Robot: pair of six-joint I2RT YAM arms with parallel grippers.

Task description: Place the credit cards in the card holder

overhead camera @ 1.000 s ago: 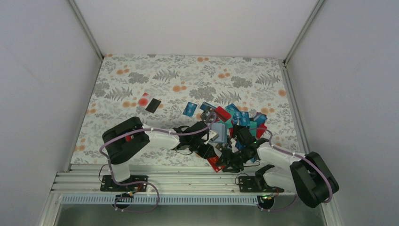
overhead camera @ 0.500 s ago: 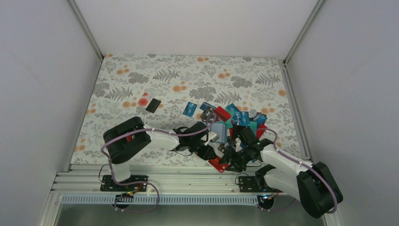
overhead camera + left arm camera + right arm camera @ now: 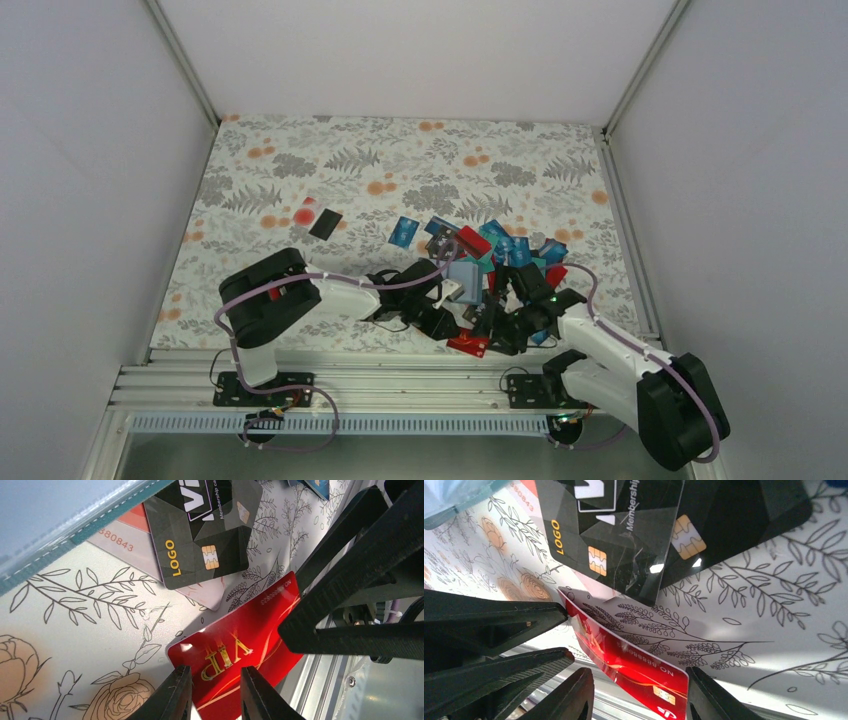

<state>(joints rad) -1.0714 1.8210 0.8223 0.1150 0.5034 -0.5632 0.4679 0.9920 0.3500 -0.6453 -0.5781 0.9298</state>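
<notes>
A red VIP credit card [image 3: 240, 652] lies at the table's near edge and overhangs the metal rail; it also shows in the right wrist view [image 3: 634, 665] and the top view [image 3: 468, 343]. My left gripper [image 3: 212, 695] is open a little, its fingertips just over the card's near end. My right gripper [image 3: 639, 695] is about half open with the card's other end between its fingers [image 3: 704, 695], not clamped. The teal-blue card holder [image 3: 463, 280] lies just behind; its stitched edge [image 3: 60, 525] is at the top left. A black LOGO card [image 3: 205, 540] lies beside it.
A pile of blue, teal, red and black cards [image 3: 510, 255] sits behind the grippers. One black card [image 3: 325, 224] lies apart at the left. The aluminium rail [image 3: 400, 380] runs along the near table edge. A second black card [image 3: 744, 520] overlaps the LOGO card.
My right gripper has moved slightly right and forward until its fingers straddle the red card. The red card has shifted slightly right. My left gripper has hardly moved.
</notes>
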